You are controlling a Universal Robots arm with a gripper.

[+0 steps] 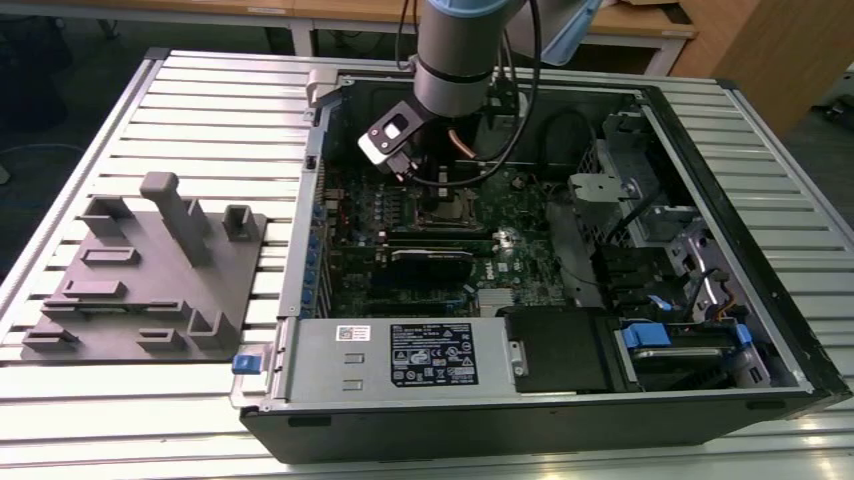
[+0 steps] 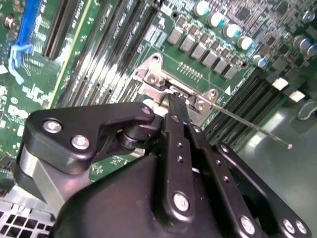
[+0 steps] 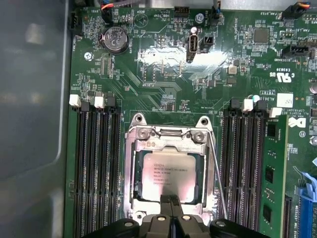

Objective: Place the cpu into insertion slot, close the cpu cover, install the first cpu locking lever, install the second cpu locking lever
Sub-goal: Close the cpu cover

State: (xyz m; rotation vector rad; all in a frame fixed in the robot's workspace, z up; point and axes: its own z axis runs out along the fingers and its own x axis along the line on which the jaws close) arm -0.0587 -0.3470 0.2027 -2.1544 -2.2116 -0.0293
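Jaws are pressed together with nothing visible between them, and the gripper (image 3: 171, 204) has its tip at the edge of the cover (image 3: 171, 144); whether it touches it or hangs just above, I cannot tell. In the exterior view the slot (image 1: 454, 212) lies between 9 and 10 o'clock from the middle of the case (image 1: 534, 425), with the arm right over it. The cpu (image 3: 168, 171) lies flat in the slot, so the first step looks done. The cover lies down around the cpu, its window framing the metal top, so the second step looks done or nearly so. One thin lever (image 3: 218, 178) runs beside the cover and, in the second wrist view, juts free past the slot; I judge it unlatched. The other lever's state I cannot make out.
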